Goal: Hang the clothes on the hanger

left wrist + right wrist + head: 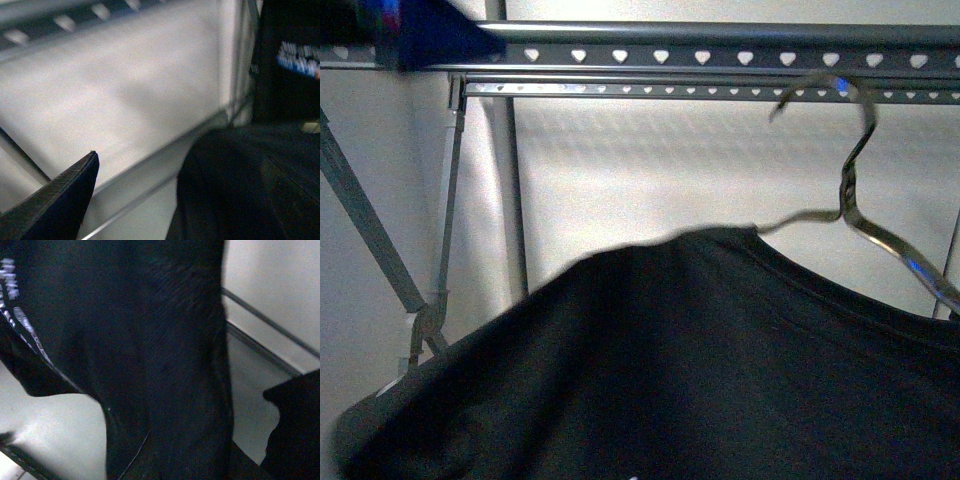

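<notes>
The clothes, a black T-shirt (700, 360), fill the lower half of the front view, with the neck on a bent gold-coloured wire frame with a hook (850, 190). The hook is just under the hanger, a grey metal rack whose top rail (720, 57) has a row of heart-shaped holes. In the left wrist view my left gripper (145, 195) is open beside the shirt (250, 190); one dark finger (60, 200) shows. The rail (60, 22) is above it. In the right wrist view the shirt (150, 365) covers my right gripper, which is shut on it.
A white wall (670, 170) is behind the rack. Grey upright and slanted struts (445, 220) stand at the left. A blurred blue and dark shape (430, 35) sits against the rail's left end. White lettering underlined in blue (300, 60) shows on the shirt.
</notes>
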Tool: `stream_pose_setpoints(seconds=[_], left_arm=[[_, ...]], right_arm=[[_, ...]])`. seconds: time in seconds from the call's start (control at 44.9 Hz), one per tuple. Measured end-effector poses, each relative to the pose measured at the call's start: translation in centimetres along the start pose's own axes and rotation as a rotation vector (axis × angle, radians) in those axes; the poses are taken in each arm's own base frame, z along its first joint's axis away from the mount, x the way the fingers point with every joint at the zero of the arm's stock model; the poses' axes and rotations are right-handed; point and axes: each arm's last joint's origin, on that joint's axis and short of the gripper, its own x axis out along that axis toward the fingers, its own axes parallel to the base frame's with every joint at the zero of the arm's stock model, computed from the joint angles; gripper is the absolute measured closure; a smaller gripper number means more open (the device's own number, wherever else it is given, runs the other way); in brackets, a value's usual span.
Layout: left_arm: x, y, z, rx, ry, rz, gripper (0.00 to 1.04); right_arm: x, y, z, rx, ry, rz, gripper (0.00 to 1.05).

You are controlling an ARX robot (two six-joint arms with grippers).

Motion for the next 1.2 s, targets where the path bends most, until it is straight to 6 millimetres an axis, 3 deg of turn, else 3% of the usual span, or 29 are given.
stream_pose_setpoints(seconds=[0.134, 0.379, 0.557, 0.601, 0.757, 0.891, 1.002, 1.047, 1.136, 1.202], left_arm=[[-0.6, -1.1, 2.8, -0.193, -0.131, -0.071, 0.07], [-0.4, -1.1, 2.4, -0.266, -0.12, -0.063, 0.07], [-0.9, 0.3, 2.8, -0.293, -0.185, 0.281, 0.07], [-1.1, 0.7, 2.6, -0.293, -0.171, 0.367, 0.07], [-1.8, 1.9, 1.5, -0.329, -0.083, 0.572, 0.07], [-2.6, 2.3, 0.7, -0.363, -0.077, 0.604, 0.07], [-3.1, 1.3, 0.2, -0.392, -0.086, 0.533, 0.07], [-3.5, 0.4, 0.1, -0.374, -0.052, 0.56, 0.13], [-5.4, -1.9, -2.1, -0.301, -0.015, 0.608, 0.33], [-6.3, -2.9, -3.4, -0.284, -0.006, 0.611, 0.42]], right_arm=[[0.5, 0.7, 0.1, 0.115, -0.022, 0.024, 0.95], [0.2, 0.3, 2.5, 0.197, -0.051, -0.017, 0.96], [-0.1, 0.6, 4.2, 0.268, -0.057, -0.035, 0.96], [-0.1, 0.7, 4.5, 0.293, -0.061, -0.032, 1.0], [0.2, 1.0, 5.5, 0.368, -0.054, -0.038, 1.0], [0.9, 1.1, 6.8, 0.447, -0.061, -0.042, 1.0], [1.8, 0.5, 8.0, 0.502, -0.07, -0.054, 1.0], [2.5, -0.2, 8.9, 0.536, -0.078, -0.064, 1.0], [3.5, -2.4, 10.6, 0.608, -0.101, -0.099, 1.0], [3.8, -3.6, 11.4, 0.648, -0.114, -0.119, 1.0]])
